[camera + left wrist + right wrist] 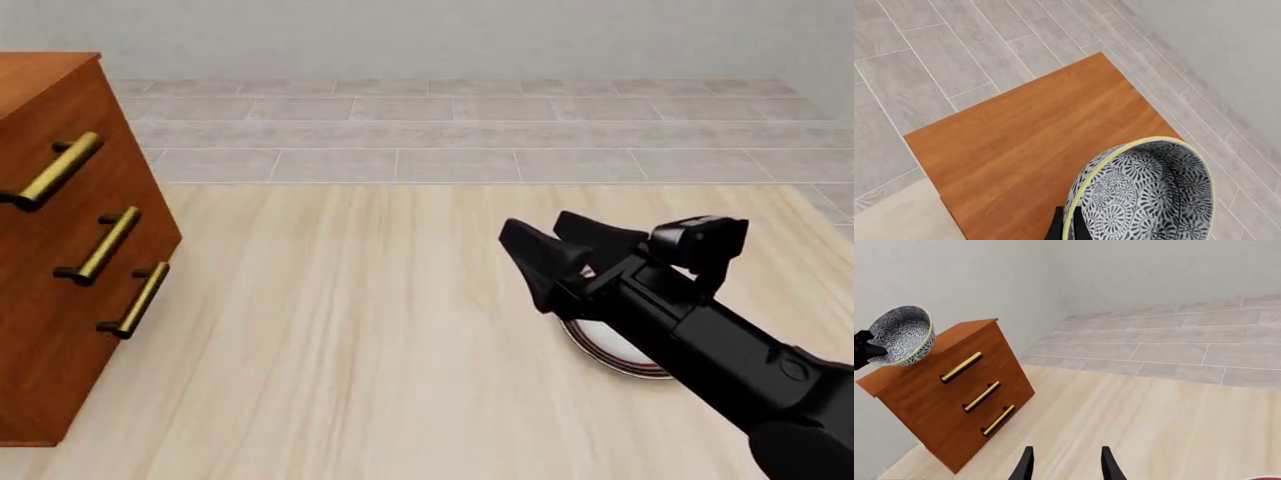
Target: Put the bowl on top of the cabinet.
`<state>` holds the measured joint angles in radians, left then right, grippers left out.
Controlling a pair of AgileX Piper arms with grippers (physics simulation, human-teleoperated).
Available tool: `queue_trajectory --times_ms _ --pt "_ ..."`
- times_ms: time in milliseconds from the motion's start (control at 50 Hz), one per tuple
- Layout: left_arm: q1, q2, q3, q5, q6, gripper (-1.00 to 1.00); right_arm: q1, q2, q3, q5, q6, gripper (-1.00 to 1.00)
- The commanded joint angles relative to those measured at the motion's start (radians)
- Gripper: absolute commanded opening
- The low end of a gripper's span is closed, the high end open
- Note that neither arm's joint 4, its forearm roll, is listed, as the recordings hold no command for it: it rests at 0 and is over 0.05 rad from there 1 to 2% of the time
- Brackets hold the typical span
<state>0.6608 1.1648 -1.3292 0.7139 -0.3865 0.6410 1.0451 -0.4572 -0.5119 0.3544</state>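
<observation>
The bowl (901, 335), deep and round with a dense dark-blue-and-white floral pattern and a pale yellow rim, hangs tilted above the cabinet's (954, 390) flat reddish-brown top, pinched at its rim by the left gripper (1066, 225). The cabinet stands at the tabletop's (374, 330) left edge, its three brass handles (100, 245) facing right across pale wood, with grey floor tiles (467, 130) and a plain wall beyond. To the right, the right gripper (1064, 462) hovers with fingers spread over a white plate (607, 352).
</observation>
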Motion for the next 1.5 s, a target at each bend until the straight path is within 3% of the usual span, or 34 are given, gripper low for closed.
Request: queue_trajectory --times_ms 20,60,80,580,1100,1500 --pt "0.014 0.016 0.002 -0.007 -0.007 -1.00 0.004 -0.011 0.007 0.003 -0.001 1.00" --pt "0.004 0.014 -0.002 -0.008 -0.012 -1.00 0.003 -0.014 0.008 0.005 -0.001 1.00" --pt "-0.010 0.014 -0.002 -0.011 -0.018 1.00 0.003 -0.016 0.009 0.005 -0.001 1.00" --pt "-0.004 0.022 -0.047 0.005 -0.027 1.00 0.005 -0.013 0.005 0.005 -0.002 1.00" --pt "0.046 0.020 -0.194 0.082 -0.025 1.00 0.007 -0.018 0.001 0.008 -0.003 1.00" --pt "0.032 0.000 -0.295 0.147 -0.045 1.00 0.017 -0.031 -0.006 0.019 0.003 1.00"
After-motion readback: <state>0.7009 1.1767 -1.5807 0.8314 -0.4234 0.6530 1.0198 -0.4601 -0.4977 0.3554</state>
